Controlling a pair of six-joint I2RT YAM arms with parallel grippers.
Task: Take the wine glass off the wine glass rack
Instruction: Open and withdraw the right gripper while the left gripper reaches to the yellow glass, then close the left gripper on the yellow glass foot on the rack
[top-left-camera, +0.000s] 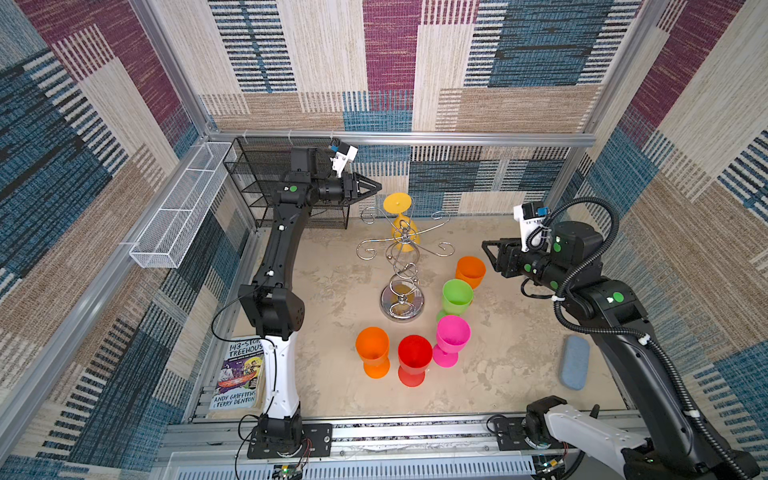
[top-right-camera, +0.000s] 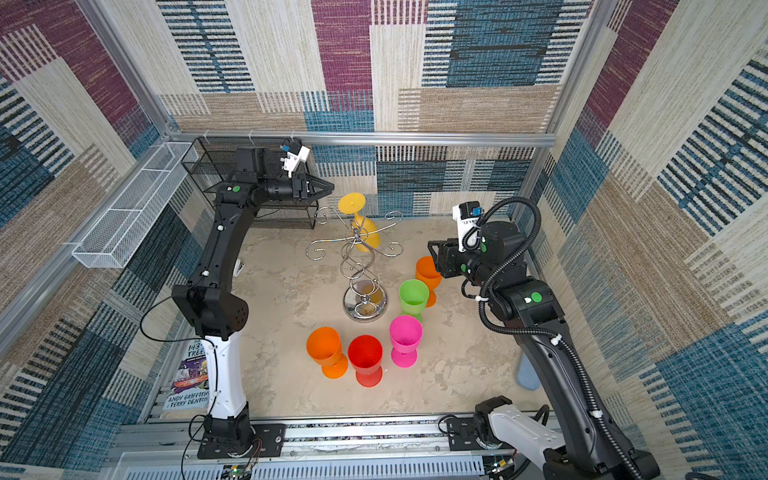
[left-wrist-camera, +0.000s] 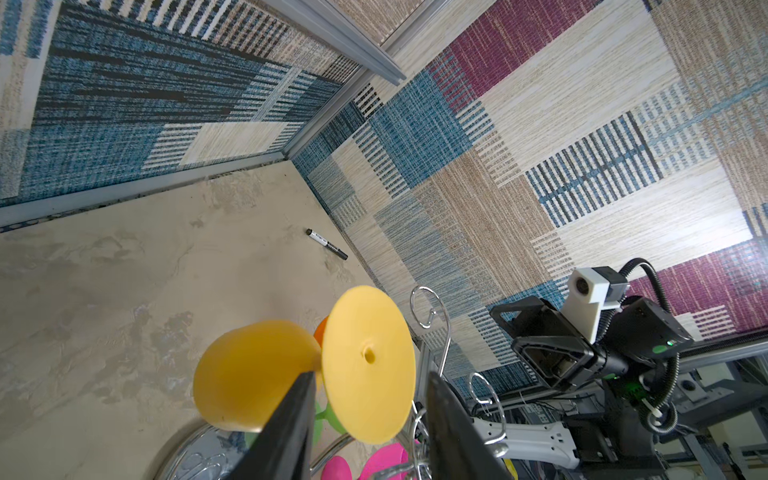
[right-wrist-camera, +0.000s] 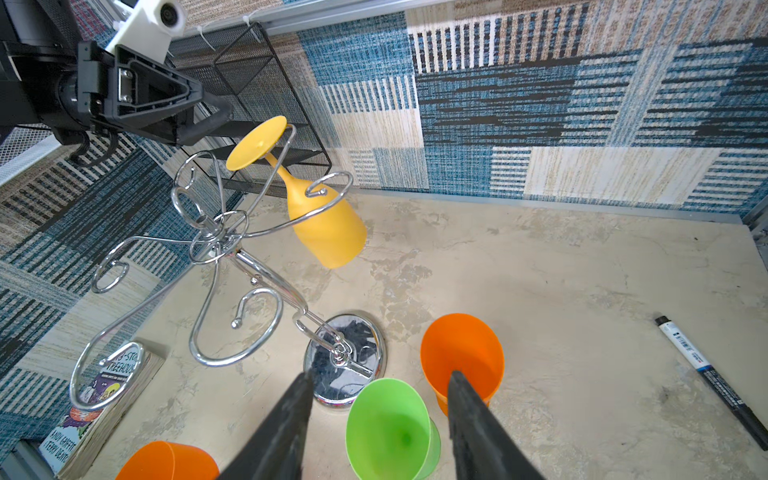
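A yellow wine glass (top-left-camera: 405, 235) (top-right-camera: 368, 237) hangs upside down by its foot from a curled arm of the chrome wine glass rack (top-left-camera: 402, 305) (top-right-camera: 365, 305) at mid-table. My left gripper (top-left-camera: 376, 187) (top-right-camera: 330, 187) hovers open just left of the glass's round foot, a small gap away. In the left wrist view the foot of the wine glass (left-wrist-camera: 368, 340) shows beyond the spread tips of that gripper (left-wrist-camera: 370, 376). My right gripper (top-left-camera: 486, 247) (right-wrist-camera: 380, 374) is open and empty, raised right of the rack (right-wrist-camera: 220, 241), and its wrist view shows the hanging glass (right-wrist-camera: 328, 224).
Upright plastic glasses stand round the rack's base: orange (top-left-camera: 470, 270), green (top-left-camera: 457, 295), pink (top-left-camera: 452, 334), red (top-left-camera: 414, 357), orange (top-left-camera: 372, 347). A black mesh shelf (top-left-camera: 257, 183) and a white mesh basket (top-left-camera: 183, 208) stand at the back left. A book (top-left-camera: 239, 374), a blue pad (top-left-camera: 575, 368) and a marker (right-wrist-camera: 706, 374) lie near the edges.
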